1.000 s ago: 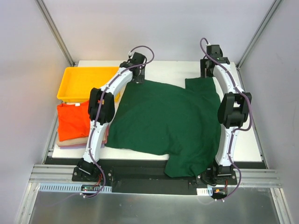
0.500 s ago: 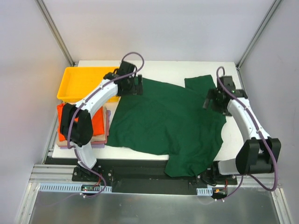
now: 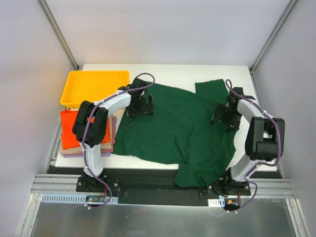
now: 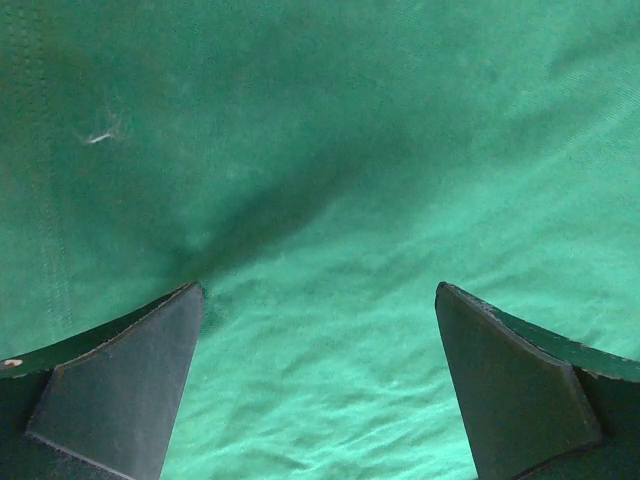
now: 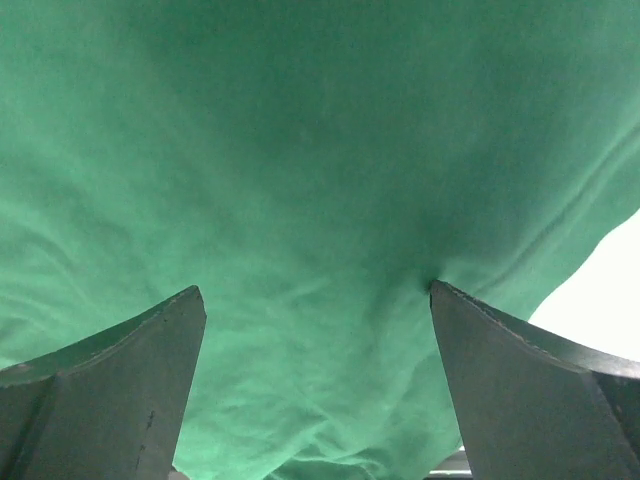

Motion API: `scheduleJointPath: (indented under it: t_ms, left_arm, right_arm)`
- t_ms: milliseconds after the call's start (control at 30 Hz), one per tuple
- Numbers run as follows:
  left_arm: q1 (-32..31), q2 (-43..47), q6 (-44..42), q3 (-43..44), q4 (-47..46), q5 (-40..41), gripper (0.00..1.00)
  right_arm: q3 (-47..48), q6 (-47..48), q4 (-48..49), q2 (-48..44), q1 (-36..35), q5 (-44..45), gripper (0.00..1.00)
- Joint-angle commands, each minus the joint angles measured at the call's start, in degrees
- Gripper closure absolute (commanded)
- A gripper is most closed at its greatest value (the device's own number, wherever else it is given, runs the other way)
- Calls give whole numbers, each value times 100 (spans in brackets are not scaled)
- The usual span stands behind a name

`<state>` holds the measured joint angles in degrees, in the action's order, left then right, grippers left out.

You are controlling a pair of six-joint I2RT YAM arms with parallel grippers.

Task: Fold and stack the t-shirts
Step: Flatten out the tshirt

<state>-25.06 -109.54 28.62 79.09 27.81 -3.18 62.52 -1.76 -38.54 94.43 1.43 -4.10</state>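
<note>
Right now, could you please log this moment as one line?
cloth: green t-shirt spread out, unfolded | left jaws: open, over its far-left part | right jaws: open, over its right side | stack: orange t-shirt on top

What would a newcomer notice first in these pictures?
The large dark green cloth t-shirt lies spread over the middle of the white table, one corner hanging over the near edge. The left gripper and the right gripper stand open over it. At the left, a bright orange folded t-shirt tops a stack, with a yellow plastic tray behind it.
</note>
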Motion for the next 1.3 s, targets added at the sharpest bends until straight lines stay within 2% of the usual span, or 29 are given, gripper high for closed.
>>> scheduleJointPath:
  t_ms: [0,367,667,800,933,1033,1133,1267]
  left_arm:
    - [212,-296,118,317,-74,-385,1]
    - [651,-1552,73,1511,-4,-1158,1]
    - [722,-2221,214,2602,163,-1546,1]
    - [722,-2125,161,2726,189,-1282,1]
    - [696,-1678,56,2603,251,-1168,1]
    - [547,-1090,-198,2375,374,-564,1]
    - [406,-326,-270,1902,400,-280,1]
    - [151,624,-121,1006,400,114,1]
  right_arm:
    - [567,299,58,627,313,-416,4]
    - [3044,721,-671,2657,709,-522,4]
    - [6444,1037,-1919,4582,753,-513,4]
    - [7334,1037,-1938,5076,753,-697,4]
    - [7459,1387,-1876,4840,753,-601,4]
    - [7389,1862,-2069,4200,701,-225,4]
    - [6697,1855,-2052,3313,683,84,4]
    - [5326,1486,-1850,1881,587,155,4]
